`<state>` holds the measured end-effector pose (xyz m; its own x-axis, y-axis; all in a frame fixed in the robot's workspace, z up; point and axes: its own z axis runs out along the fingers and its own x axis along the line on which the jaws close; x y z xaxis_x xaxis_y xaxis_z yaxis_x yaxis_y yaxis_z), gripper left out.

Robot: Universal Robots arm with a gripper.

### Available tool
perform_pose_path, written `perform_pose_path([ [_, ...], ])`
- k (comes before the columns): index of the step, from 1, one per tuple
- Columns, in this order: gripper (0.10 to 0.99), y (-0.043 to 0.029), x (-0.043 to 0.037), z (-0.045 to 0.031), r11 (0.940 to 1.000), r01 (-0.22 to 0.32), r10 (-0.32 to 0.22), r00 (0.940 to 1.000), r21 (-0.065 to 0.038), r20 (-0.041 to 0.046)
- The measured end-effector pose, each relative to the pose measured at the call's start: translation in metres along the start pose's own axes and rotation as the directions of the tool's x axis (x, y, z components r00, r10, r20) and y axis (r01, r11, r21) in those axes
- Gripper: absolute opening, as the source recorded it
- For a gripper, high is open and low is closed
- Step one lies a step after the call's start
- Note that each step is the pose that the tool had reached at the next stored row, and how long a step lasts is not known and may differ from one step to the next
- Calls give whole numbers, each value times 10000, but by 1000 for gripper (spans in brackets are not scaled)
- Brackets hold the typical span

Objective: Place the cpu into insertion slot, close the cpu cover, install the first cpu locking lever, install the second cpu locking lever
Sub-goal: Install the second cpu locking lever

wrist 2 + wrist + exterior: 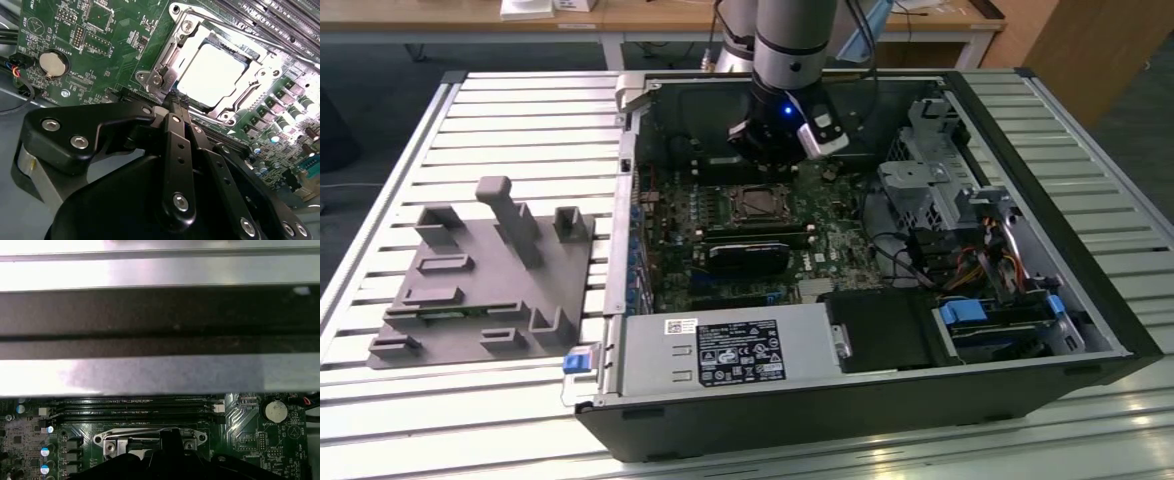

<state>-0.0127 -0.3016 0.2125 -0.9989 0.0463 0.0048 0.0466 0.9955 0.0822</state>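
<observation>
Cpu [212,70] lies flat in the slot [755,203], dull silver square top facing up, edges square with the cover [172,55], which sits closed around it. Gripper [176,102] fingers pinched together, holding nothing, tip at the cover's edge. Board print too small to read.

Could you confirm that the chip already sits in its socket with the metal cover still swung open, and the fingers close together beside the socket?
Not quite: the cover is closed down over the chip, framing its silver top, as the second wrist view shows. The chip does sit in the socket, and the gripper has its fingers close together beside it.
</observation>
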Motion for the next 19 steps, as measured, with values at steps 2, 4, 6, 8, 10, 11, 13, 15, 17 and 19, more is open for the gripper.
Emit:
perform_pose_path([
  [2,106,-11,-1,-1,10000,0,0,10000,0,0],
  [4,106,-25,-1,-2,10000,-1,1,10000,0,0],
  [6,106,-43,-2,-4,10000,0,0,10000,0,0],
  [8,106,-59,-3,-5,10000,0,0,10000,0,0],
  [10,106,-75,-3,-6,10000,0,0,10000,0,0],
  [11,106,-81,-4,-7,10000,0,0,10000,0,0],
  [13,106,-84,-3,-9,10000,-1,1,10000,2,0],
  [15,106,-82,-4,-35,10000,0,0,10000,0,0],
  [17,106,-78,-4,-85,10000,-1,1,10000,0,0],
  [19,106,-72,-3,-150,10000,0,0,10000,3,0],
])
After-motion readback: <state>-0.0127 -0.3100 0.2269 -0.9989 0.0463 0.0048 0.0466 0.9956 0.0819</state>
